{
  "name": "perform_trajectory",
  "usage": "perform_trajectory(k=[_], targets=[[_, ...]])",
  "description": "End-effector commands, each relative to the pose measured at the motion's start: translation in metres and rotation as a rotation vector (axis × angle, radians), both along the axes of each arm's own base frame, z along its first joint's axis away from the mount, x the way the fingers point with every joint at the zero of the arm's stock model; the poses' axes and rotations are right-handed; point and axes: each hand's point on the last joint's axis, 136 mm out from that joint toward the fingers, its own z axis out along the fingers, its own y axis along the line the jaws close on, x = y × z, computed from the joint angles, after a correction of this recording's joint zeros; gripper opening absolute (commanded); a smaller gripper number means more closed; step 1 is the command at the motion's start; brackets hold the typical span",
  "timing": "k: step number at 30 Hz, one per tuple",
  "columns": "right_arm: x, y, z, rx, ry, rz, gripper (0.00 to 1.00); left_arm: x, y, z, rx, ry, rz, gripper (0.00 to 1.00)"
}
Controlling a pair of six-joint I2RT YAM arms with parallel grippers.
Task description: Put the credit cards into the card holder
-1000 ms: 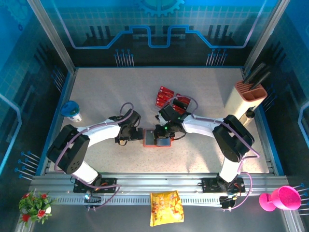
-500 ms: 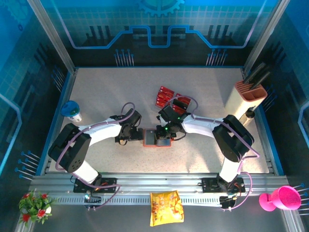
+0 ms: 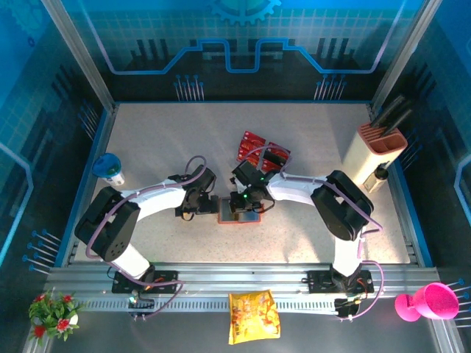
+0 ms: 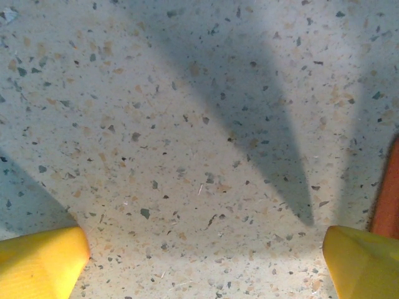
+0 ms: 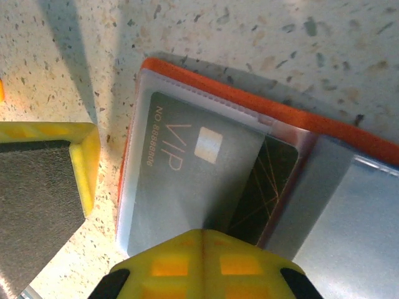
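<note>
Right wrist: card holder (image 5: 262,103) holds a card (image 5: 181,180); right pincer (image 5: 202,240) closed, left pincer (image 4: 202,261) splayed.

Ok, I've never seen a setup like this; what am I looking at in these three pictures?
Two robot arms stand at the table's near edge. The overhead picture looks down from behind them; the other two come from cameras on their wrists. Between the arms lies the open orange card holder, with red credit cards further back. A blue cup, knife block and snack bag are bystanders. The left gripper is wide open over bare table, holding nothing. The right gripper is shut, its tip at the edge of a card marked VIP sitting in the holder's clear pocket.
</note>
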Motion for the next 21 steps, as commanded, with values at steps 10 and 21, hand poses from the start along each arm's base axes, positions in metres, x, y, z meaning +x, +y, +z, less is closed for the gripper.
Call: perform_trajectory(k=[10,21], targets=[[0.003,-0.004,0.031,0.017,-0.044,0.000,0.00,0.002,-0.015,-0.019,-0.062,0.030,-0.043,0.99],[-0.001,-0.029,0.011,-0.050,-0.013,-0.013,0.00,0.003,-0.015,-0.018,-0.054,0.032,-0.050,0.99]])
